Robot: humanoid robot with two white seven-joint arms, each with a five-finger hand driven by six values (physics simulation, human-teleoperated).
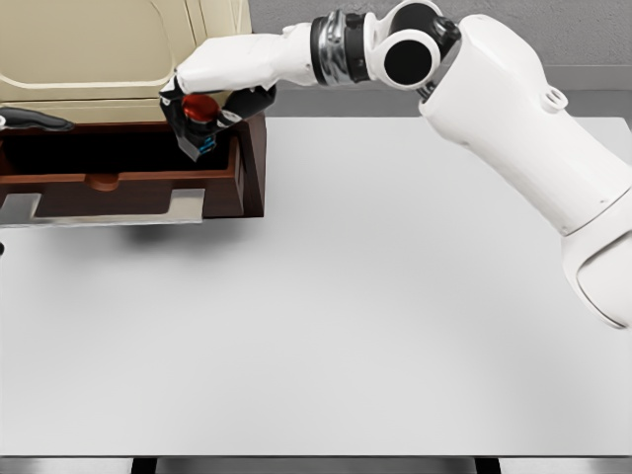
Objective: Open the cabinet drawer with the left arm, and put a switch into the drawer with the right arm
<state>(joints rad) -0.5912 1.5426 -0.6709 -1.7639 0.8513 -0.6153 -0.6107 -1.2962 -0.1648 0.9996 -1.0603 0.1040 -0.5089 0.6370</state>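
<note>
The right robot hand [212,99] is clenched around the red-buttoned black switch [200,117], held above the pulled-out brown wooden drawer [148,183] of the cream cabinet [99,44], so release drops it inside

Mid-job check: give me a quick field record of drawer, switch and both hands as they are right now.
drawer: pulled open, brown wood, at the table's upper left
switch: red button on dark body, held over the drawer's right end, not yet released
right hand: closed around the switch, arm reaching in from the right
left hand: not clearly visible; only a dark part at the left edge
table: white
</note>
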